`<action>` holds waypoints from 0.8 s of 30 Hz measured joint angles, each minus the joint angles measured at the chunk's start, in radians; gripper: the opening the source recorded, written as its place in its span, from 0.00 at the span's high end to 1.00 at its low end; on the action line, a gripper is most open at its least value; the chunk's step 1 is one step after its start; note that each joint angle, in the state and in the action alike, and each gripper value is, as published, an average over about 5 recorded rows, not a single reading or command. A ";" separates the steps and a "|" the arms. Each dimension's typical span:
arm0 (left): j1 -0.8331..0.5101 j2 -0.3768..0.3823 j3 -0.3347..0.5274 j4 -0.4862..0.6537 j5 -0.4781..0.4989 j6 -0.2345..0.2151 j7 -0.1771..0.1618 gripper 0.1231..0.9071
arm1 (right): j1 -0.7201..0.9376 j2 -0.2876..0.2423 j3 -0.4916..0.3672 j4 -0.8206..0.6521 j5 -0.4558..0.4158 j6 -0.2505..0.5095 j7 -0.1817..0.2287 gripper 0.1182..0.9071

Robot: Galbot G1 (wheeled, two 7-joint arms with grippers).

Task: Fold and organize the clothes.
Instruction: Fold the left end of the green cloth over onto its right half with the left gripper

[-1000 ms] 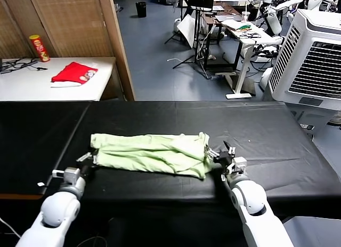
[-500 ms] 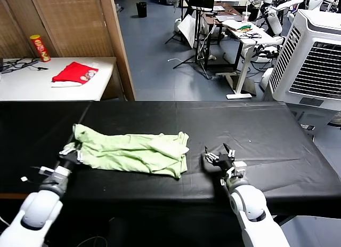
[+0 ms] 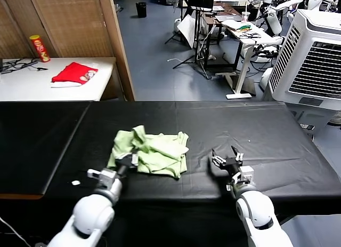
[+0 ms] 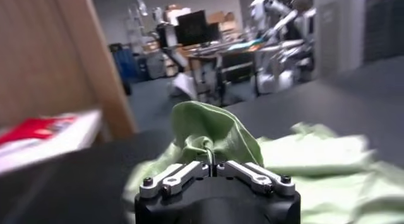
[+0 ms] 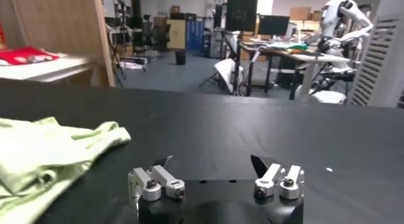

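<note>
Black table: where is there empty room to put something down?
The black table is bare from the right gripper out to its right edge, along the back behind the green shirt, and over the left end. It is crowded in the front middle, where the left gripper is shut on the bunched shirt and the open right gripper sits close beside it.

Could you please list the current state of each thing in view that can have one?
Green shirt: bunched, partly folded over itself on the black table.
Left end effector: shut on the green shirt's lifted edge.
Right end effector: open, empty, apart from the shirt.
Red garment: lying on the white side table.
</note>
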 joint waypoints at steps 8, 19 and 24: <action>-0.060 -0.077 0.066 0.050 0.005 -0.002 -0.005 0.97 | -0.009 0.006 -0.013 0.016 -0.008 -0.001 -0.012 0.14; -0.077 -0.135 0.087 0.085 0.009 -0.016 -0.001 0.71 | 0.007 -0.057 -0.028 0.037 0.058 -0.003 -0.036 0.14; -0.072 -0.188 0.090 0.075 -0.061 -0.043 0.024 0.35 | 0.024 -0.085 -0.054 0.036 0.082 -0.004 -0.060 0.14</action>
